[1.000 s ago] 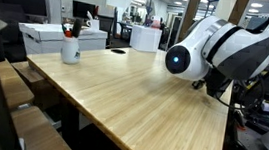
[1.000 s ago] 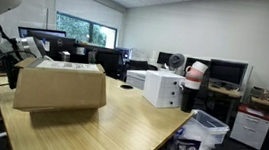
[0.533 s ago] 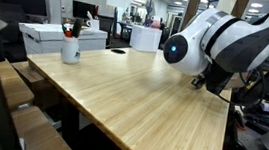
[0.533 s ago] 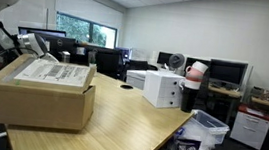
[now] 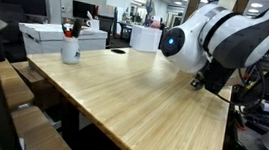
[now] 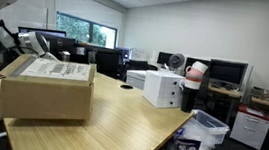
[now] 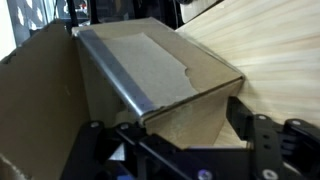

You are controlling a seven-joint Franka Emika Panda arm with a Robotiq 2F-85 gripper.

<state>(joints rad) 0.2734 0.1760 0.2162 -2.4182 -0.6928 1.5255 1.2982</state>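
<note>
Cardboard box (image 6: 44,91) rests on left end of table (image 6: 143,136). Gripper (image 7: 168,120) has jaws spread either side of box's near wall; cannot tell if truly pinching. Judgement: keep wrist level and go slow, so box stays flat.

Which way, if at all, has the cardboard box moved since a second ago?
Yes. In an exterior view the cardboard box has shifted left, away from the white box, widening the gap.
</note>
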